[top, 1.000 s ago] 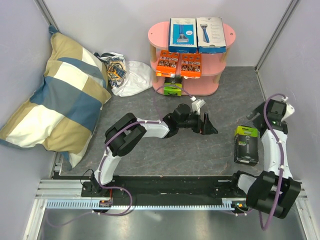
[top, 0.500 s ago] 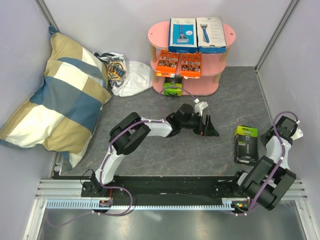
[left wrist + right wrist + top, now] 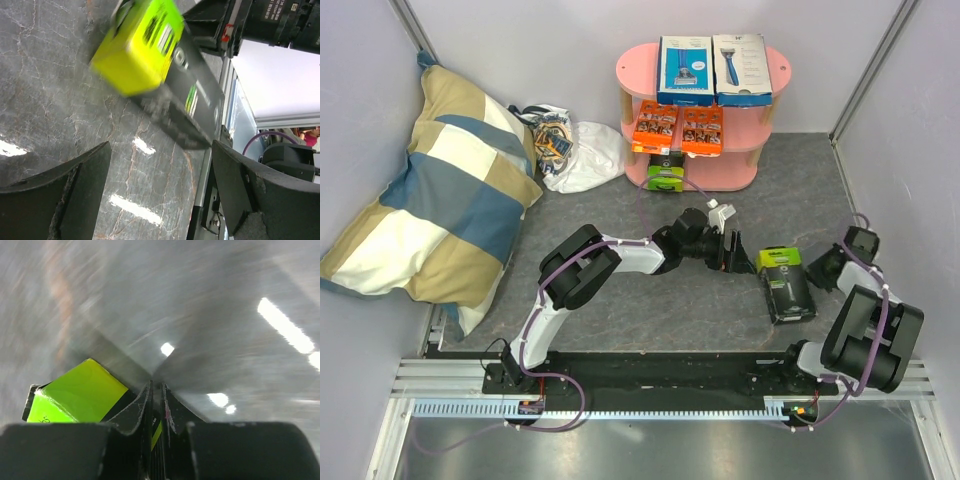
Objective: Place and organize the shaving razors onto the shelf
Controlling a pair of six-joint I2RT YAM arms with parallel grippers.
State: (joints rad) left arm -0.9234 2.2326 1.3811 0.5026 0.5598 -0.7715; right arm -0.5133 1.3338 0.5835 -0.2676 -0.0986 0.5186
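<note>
Nearest you, your right gripper (image 3: 156,390) has its fingers pressed together on nothing, tips just beside the green-and-black razor box (image 3: 786,284); contact can't be judged. The box lies flat on the table, well apart from the shelf. Push with shut fingers and it may skid or spin out of line. Further out, your left gripper (image 3: 736,250) stands wide, the box ahead but not between its fingers; close early and you'll clip a corner. Farthest, the pink shelf (image 3: 778,68) already carries five packs, so a careless placement could knock one off
</note>
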